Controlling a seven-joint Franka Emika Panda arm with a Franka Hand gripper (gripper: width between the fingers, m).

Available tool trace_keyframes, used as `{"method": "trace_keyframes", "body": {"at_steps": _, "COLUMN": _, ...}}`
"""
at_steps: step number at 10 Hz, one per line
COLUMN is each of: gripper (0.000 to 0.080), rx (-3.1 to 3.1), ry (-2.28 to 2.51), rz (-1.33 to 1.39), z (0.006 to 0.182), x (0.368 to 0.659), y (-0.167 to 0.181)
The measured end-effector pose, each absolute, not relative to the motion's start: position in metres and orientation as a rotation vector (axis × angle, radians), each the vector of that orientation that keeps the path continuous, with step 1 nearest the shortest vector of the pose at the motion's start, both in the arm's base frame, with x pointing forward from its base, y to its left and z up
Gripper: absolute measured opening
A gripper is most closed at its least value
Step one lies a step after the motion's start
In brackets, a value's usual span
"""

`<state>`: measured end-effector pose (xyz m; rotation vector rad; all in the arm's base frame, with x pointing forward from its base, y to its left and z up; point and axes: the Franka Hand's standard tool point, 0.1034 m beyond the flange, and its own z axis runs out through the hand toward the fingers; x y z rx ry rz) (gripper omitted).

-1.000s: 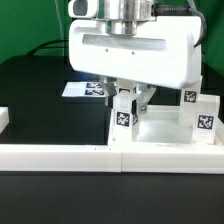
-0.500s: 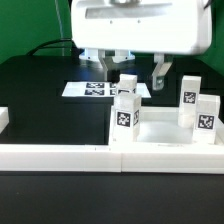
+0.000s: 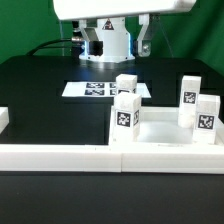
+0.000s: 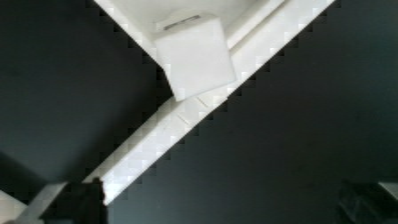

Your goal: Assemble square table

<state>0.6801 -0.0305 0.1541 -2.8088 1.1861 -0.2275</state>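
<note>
4 legs [image 3: 124, 112] upright, marker board [image 3: 98, 89] behind

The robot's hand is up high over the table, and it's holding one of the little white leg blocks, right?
Not quite. The hand is up high, but it holds nothing: in the exterior view its fingers hang with only air between them. The white leg blocks all stand down on the square table top, four of them, each with its black-and-white tag.

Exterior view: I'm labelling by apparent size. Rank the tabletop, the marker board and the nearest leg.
1. Tabletop, clearly largest.
2. Marker board.
3. Nearest leg. It looks close in area to the marker board and sits nearer the camera, so that order is unsure.
</note>
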Motion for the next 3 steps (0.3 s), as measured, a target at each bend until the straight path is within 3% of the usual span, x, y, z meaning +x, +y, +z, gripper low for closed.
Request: {"method": "trace_keyframes", "body": {"at_steps": 3, "gripper": 0.0649, "rx": -2.809, "ry": 1.187, "rz": -0.227, "z": 0.1537, "x": 0.6801, "y": -0.0309}}
